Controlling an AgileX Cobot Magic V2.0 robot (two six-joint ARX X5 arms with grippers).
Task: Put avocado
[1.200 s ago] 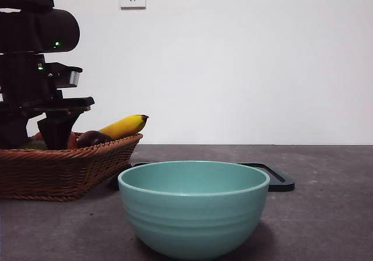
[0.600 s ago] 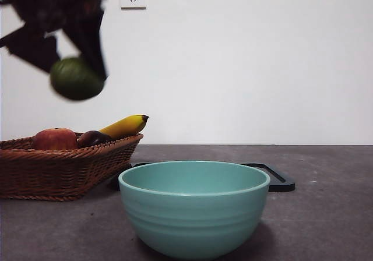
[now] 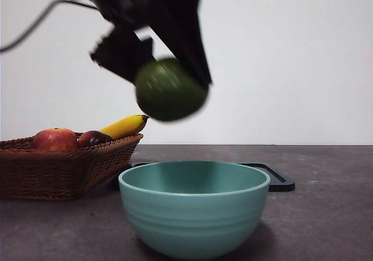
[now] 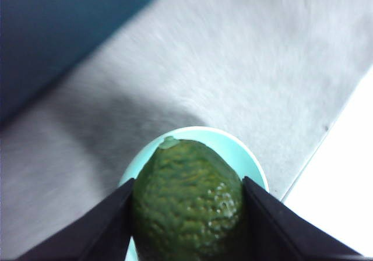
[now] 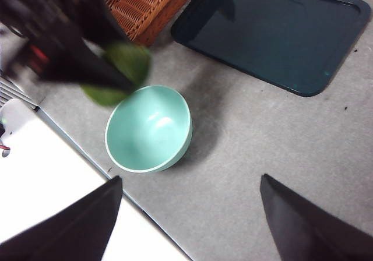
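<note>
Left end effector (image 3: 169, 86) clamping avocado (image 3: 171, 90), raised above bowl (image 3: 193, 208)

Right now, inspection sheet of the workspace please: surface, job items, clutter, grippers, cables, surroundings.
Surface: dark grey table, matte, a few small specks.
Job's things: avocado held in the air above the teal bowl, not yet in it; the bowl looks empty.
Clutter: wicker basket with a red apple, a dark plum and a banana; dark tray behind the bowl, nothing seen on it.
Grippers: left gripper shut on the avocado; right gripper open, holding nothing, high over the table.
Cables: one black cable trailing from the left arm.
Surroundings: plain white wall.
</note>
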